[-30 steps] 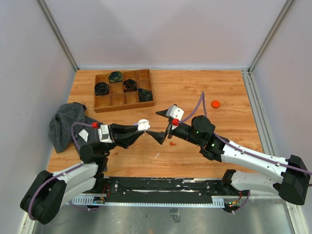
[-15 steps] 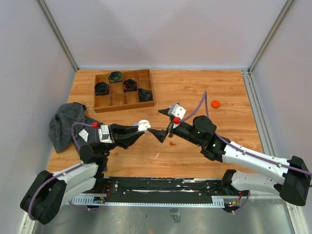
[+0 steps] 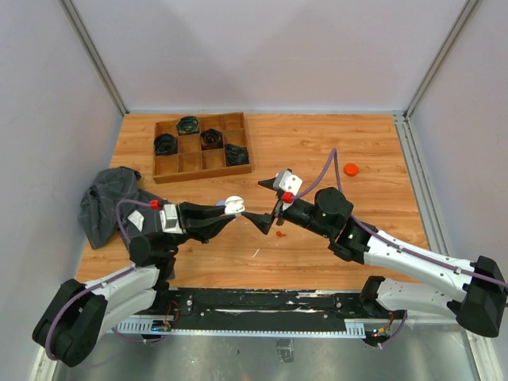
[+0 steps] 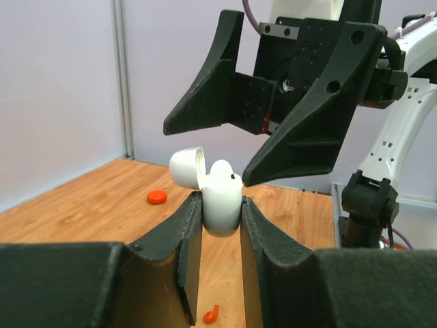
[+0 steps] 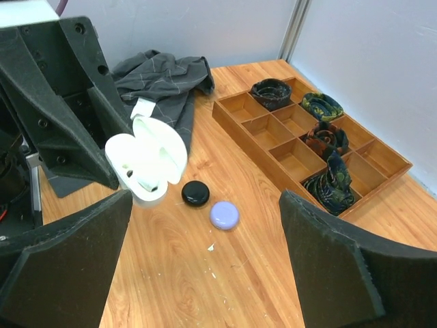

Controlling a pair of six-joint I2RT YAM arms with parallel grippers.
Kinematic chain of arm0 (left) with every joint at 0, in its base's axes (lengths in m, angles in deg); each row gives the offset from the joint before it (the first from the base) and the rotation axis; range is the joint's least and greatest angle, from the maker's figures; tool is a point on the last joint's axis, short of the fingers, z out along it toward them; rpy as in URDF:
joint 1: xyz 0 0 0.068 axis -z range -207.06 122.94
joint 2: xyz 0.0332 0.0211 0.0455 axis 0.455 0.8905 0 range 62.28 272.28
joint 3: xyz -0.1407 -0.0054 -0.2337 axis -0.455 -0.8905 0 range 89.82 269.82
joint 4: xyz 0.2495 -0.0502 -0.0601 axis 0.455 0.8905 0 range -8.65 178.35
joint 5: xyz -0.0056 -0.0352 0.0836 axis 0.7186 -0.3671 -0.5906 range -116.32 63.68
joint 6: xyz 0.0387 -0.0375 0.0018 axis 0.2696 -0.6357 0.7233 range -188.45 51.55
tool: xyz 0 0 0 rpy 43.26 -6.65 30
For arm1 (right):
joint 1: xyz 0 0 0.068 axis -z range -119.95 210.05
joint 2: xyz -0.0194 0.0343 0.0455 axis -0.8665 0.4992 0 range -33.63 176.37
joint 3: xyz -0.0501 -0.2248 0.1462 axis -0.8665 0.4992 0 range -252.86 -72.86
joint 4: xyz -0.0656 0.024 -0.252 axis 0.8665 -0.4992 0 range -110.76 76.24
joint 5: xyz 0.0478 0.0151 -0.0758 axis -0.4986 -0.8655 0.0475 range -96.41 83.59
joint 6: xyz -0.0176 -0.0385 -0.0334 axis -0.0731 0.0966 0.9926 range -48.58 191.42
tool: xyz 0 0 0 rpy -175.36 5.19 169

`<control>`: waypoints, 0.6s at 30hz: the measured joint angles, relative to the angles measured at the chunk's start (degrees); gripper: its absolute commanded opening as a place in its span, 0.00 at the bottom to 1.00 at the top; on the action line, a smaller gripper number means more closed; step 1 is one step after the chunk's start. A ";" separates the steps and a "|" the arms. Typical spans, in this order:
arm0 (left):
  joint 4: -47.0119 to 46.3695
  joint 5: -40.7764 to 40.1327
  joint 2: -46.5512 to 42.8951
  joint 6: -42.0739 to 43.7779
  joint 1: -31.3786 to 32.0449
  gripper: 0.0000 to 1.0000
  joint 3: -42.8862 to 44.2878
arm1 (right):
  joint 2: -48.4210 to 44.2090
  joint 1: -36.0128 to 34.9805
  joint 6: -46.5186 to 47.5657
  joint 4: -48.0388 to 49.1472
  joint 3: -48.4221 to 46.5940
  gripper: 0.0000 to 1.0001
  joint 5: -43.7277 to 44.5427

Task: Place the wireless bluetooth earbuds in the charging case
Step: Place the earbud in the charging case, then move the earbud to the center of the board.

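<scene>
The white charging case (image 3: pixel 233 203) is held off the table with its lid open, and my left gripper (image 3: pixel 229 209) is shut on its body. In the left wrist view the case (image 4: pixel 222 195) sits pinched between the two black fingers of that gripper (image 4: pixel 222 208). My right gripper (image 3: pixel 253 201) hangs open and empty just right of the case, the tip of one finger close to it. The right wrist view looks down past that gripper (image 5: pixel 206 205) at the open case (image 5: pixel 147 160). One orange-red earbud (image 3: pixel 279 234) lies on the wood below the right wrist, also seen under the left fingers (image 4: pixel 212 314).
A wooden compartment tray (image 3: pixel 190 163) with rolled dark cloths stands at the back left. A grey cloth (image 3: pixel 111 198) lies at the left edge. A black puck (image 5: pixel 196 193) and a lavender puck (image 5: pixel 224 214) lie under the case; an orange puck (image 3: pixel 351 168) is at the right.
The right gripper has drifted slightly, staying open beside the case. The left gripper and the case have not moved.
</scene>
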 measured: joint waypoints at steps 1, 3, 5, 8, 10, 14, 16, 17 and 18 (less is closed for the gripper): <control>0.15 -0.07 -0.02 0.09 0.00 0.00 0.00 | -0.09 0.09 0.11 -0.70 -0.11 0.91 -0.20; 0.46 -0.42 -0.46 0.33 0.00 0.00 0.02 | -0.22 0.90 0.24 -2.86 -0.37 0.91 -0.63; 1.14 -0.61 -1.01 0.72 0.00 0.00 0.07 | -0.20 2.49 -0.07 -5.66 -1.16 0.91 -0.76; 4.22 -1.18 -2.25 2.21 0.00 0.00 0.13 | 0.04 6.64 -1.07 -10.43 -3.08 0.91 -0.87; 6.23 -2.29 -2.97 3.39 0.00 0.00 0.13 | 0.79 9.46 -1.95 -12.96 -4.50 0.91 -0.92; 11.15 -4.79 -4.20 5.73 0.00 0.00 0.13 | 5.81 14.64 -4.04 -18.99 -9.49 0.90 -0.96; 14.05 -5.79 -4.68 6.78 -0.04 0.00 0.13 | 9.90 17.03 -5.03 -21.31 -12.07 0.88 -0.79; 15.32 -6.34 -4.87 7.26 -0.09 0.00 0.13 | 12.09 18.12 -5.38 -22.27 -13.18 0.87 -0.66; 16.81 -6.91 -5.09 7.80 -0.20 0.00 0.17 | 14.58 19.43 -5.81 -23.45 -14.40 0.86 -0.35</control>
